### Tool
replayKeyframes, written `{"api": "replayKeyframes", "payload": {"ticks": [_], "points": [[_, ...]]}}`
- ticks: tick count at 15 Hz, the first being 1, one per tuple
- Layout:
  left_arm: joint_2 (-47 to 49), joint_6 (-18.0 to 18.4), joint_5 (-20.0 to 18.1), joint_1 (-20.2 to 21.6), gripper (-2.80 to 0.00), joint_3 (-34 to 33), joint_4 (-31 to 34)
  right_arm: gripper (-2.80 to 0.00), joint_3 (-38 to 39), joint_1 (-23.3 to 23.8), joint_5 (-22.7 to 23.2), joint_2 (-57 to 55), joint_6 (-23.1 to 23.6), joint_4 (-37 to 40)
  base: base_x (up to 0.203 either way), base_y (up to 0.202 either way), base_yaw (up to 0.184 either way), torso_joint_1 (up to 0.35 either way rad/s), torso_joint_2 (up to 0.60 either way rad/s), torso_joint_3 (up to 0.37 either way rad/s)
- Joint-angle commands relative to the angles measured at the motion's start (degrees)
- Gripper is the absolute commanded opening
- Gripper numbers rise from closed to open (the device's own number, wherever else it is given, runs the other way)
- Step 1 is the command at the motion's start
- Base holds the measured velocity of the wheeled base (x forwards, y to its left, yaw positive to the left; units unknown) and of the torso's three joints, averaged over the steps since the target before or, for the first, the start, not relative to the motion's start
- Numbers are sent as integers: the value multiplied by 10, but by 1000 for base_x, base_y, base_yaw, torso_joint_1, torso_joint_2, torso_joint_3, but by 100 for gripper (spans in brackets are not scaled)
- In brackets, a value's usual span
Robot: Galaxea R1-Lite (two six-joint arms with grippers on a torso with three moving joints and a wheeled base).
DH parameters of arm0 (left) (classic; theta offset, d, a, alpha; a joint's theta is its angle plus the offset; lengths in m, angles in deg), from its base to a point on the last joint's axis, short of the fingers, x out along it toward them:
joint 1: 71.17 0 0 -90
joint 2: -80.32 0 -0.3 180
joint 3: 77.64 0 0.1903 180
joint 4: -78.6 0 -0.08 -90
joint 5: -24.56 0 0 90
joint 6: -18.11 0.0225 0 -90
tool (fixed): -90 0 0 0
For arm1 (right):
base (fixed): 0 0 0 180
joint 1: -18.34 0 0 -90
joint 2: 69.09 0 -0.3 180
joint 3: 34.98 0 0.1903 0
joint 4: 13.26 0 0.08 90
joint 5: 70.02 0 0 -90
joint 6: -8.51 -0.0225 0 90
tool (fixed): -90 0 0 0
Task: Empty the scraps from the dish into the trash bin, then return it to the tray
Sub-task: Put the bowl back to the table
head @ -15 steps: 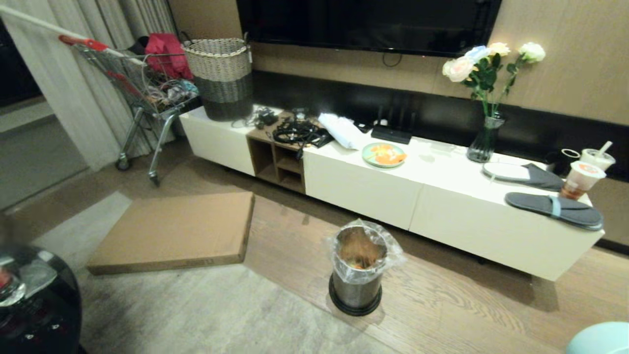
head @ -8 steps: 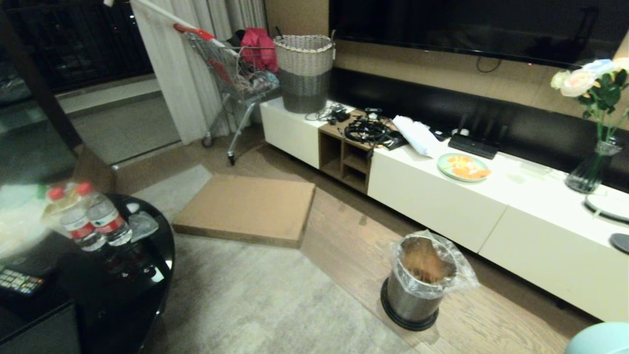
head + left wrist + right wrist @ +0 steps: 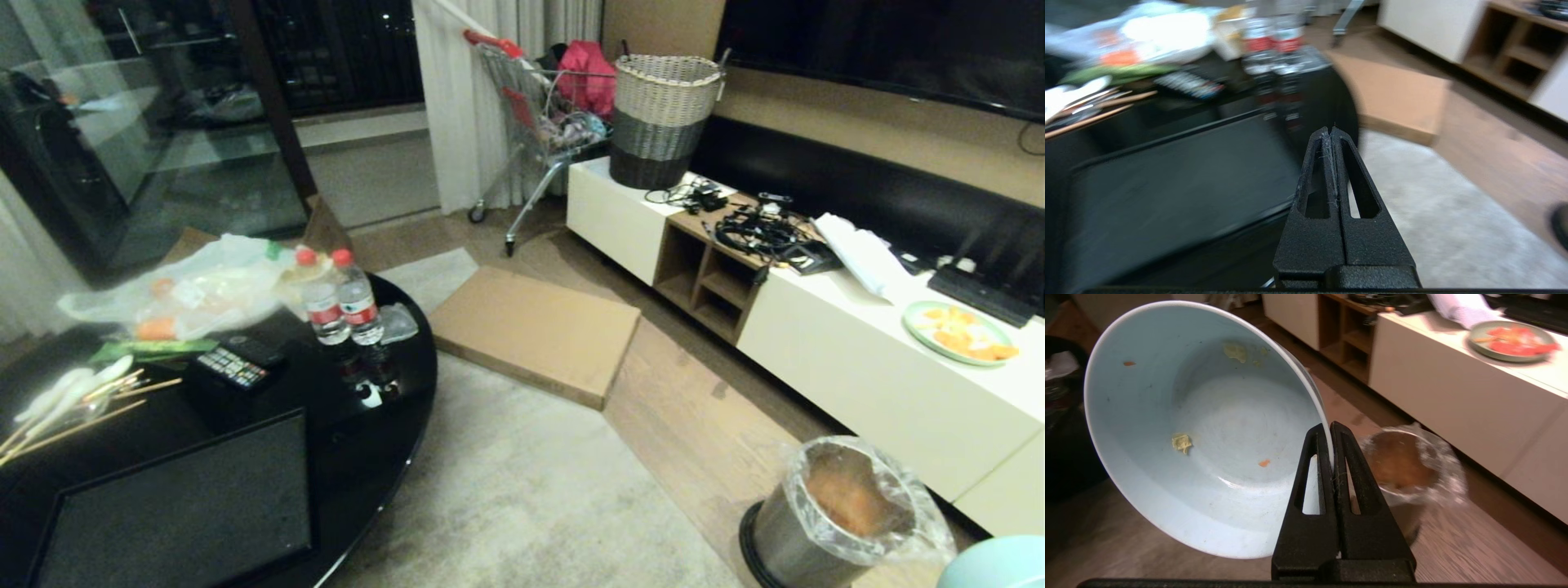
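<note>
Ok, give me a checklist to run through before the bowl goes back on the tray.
1. Grip: right gripper shut on the dish rim. Ok.
2. Dish emptied: only a few small scraps stick inside. Ok.
3. Scraps dumped: orange pile inside the trash bin. Ok.
4. Tray bare where visible, on the black table. Ok.
5. Dish over the tray: not ok, it is beside the bin.
6. Left gripper shut, empty. Ok.
</note>
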Motion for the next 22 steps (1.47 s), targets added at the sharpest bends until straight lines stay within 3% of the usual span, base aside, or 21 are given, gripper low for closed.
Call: {"api": "replayKeyframes", "payload": {"ticks": [1, 22], "points": [[0, 0, 0, 0, -280, 0, 0, -280, 0, 0, 0, -1, 0, -1, 0, -9, 169, 2, 5, 1], [0, -1, 0, 0, -280, 0, 0, -280, 0, 1, 0, -1, 0, -1, 0, -8, 163, 2, 2, 3]]}}
